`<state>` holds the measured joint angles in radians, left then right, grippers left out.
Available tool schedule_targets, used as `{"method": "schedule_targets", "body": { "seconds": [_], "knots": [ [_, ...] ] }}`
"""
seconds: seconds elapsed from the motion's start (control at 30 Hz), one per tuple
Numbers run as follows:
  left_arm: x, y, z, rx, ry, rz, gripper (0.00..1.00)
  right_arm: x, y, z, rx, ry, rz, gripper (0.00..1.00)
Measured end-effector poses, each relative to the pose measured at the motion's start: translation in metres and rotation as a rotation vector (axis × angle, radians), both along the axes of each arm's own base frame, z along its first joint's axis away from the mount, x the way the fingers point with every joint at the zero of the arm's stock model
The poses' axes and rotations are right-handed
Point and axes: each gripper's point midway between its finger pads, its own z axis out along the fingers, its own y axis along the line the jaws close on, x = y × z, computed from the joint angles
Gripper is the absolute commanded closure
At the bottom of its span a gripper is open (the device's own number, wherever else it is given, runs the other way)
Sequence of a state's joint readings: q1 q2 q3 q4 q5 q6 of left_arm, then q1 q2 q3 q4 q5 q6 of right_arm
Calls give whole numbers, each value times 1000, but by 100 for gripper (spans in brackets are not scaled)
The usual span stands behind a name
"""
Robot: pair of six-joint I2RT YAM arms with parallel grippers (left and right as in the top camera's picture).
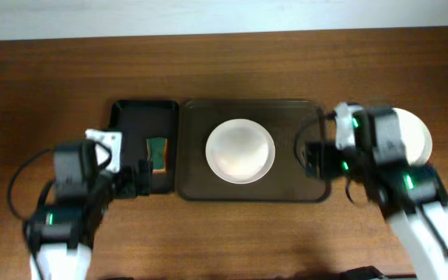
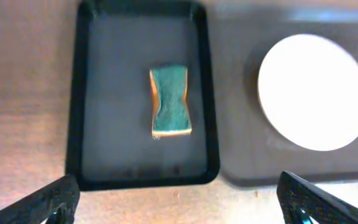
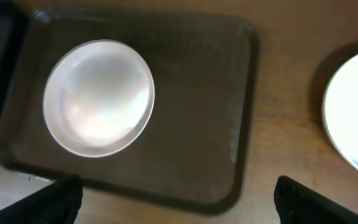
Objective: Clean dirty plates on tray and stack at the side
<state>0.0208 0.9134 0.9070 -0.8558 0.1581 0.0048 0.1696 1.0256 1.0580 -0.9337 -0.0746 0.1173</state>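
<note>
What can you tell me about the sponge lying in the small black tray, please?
The sponge is a small rectangular pad pinched in at the waist, with a teal-green scouring face upward and an orange-yellow foam layer showing along its edges. It lies flat on the floor of the small black tray, slightly right of centre, its long axis running along the tray's length. Only the tray touches it; the left hand hangs open and clear of it.

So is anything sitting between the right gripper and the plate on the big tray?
Nothing visible. The right gripper is open at the right edge of the tray, and only bare tray floor lies between it and the white plate.
</note>
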Motion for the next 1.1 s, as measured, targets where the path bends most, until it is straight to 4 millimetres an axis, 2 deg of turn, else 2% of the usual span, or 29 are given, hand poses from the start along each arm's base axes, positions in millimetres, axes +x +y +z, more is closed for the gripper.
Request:
{"method": "schedule_targets", "body": {
  "seconds": [0.1,0.17,0.27,0.5,0.8,0.9,0.97,1.1],
  "knots": [
    [-16,0,25,3,-126,0,0,-21,-5,13,1,-72,-3,1],
    [-22,0,38,4,-184,0,0,-26,-7,22,3,-113,-3,1],
    [-27,-1,47,5,-227,0,0,-29,-8,28,6,-142,-3,1],
    [-29,-1,49,7,-236,-2,0,-27,-7,24,1,-123,-2,1],
    [-29,-1,49,7,-235,-2,0,-19,-8,1,-24,-31,-8,1],
    [-29,-1,49,7,-235,-2,0,-10,-9,17,-15,-150,-18,1],
    [-29,-1,49,7,-236,-2,1,-8,-10,38,-7,-294,-16,1],
    [-29,-1,47,7,-233,-2,0,-29,-16,63,-10,-555,-1,1]
  ]
}}
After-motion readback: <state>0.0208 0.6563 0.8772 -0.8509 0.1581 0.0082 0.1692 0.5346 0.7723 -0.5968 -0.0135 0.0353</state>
